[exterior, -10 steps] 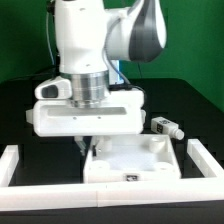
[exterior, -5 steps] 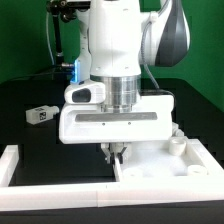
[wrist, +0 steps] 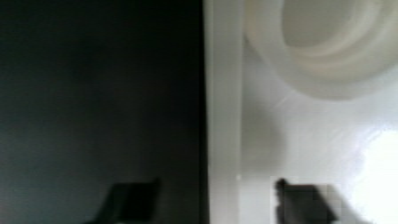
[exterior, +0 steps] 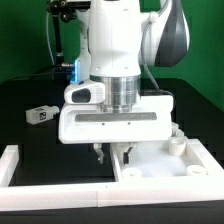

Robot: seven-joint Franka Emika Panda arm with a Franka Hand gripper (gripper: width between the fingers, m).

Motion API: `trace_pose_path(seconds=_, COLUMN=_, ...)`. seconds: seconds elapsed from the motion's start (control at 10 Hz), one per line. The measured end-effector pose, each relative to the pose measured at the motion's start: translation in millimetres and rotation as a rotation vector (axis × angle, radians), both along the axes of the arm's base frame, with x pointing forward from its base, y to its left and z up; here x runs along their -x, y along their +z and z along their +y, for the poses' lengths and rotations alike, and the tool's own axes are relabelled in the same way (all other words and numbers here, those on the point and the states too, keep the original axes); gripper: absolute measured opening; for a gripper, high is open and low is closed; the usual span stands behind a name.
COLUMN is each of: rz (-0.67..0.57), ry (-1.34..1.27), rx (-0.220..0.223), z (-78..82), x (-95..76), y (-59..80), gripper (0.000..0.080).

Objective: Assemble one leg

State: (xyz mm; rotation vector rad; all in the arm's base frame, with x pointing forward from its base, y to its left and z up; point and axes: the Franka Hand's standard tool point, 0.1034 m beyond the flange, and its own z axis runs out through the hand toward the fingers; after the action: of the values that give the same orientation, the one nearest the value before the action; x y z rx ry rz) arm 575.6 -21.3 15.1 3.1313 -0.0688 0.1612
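The white leg (exterior: 38, 114) bears a black-and-white tag (exterior: 33, 116); the tabletop (exterior: 160, 166) is white, the table (exterior: 25, 136) black.

- A matte black table (exterior: 30, 140) carries the loose furniture parts.
- A small white stubby plastic leg (exterior: 38, 114), with a black-and-white tag on its end, lies on its side at the exterior view's left, well apart from the rest.
- A large flat white square tabletop (exterior: 190, 165) with rimmed edges rests at the front right.
- A white blocky rail (exterior: 50, 198) lines the front edge and left corner.

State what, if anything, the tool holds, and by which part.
Nothing is held. The tool is open, its fingers astride the white tabletop's rim without clamping it.
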Motion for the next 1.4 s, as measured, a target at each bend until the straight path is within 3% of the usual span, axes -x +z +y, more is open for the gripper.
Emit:
trace_pose_path(seconds=0.1, rz=0.001, ry=0.0, rx=-0.001, z=0.2, x=0.1, y=1.0, gripper=0.0475)
trace_pose_path(seconds=0.2, rz=0.028, ry=-0.001, rx=-0.018, z=2.7, x=3.9, y=10.1, gripper=0.0589)
trace_pose_path(seconds=0.5, rz=0.156, ry=-0.059, rx=-0.088, z=14.7, x=29.1, y=35.4, gripper=0.0646)
trace_pose_path(seconds=0.7, rz=0.166, ry=-0.05, rx=-0.077, z=32.7, x=27.5, y=51.4, gripper=0.0646)
trace_pose_path(seconds=1.0, rz=0.405, ry=-0.08, rx=-0.121, z=32.9, x=39.4, y=47.8, gripper=0.0649)
trace_pose_path(seconds=1.1, rz=0.589, ry=-0.153, rx=-0.136, z=28.8, x=54.8, y=46.8, gripper=0.0648)
trace_pose_path(seconds=1.2, rz=0.702, ry=-0.213, rx=-0.136, z=30.6, x=64.8, y=47.3, gripper=0.0649)
trace_pose_path(seconds=1.4, rz=0.891, ry=-0.265, rx=-0.131, z=38.9, x=106.8, y=48.2, gripper=0.0649)
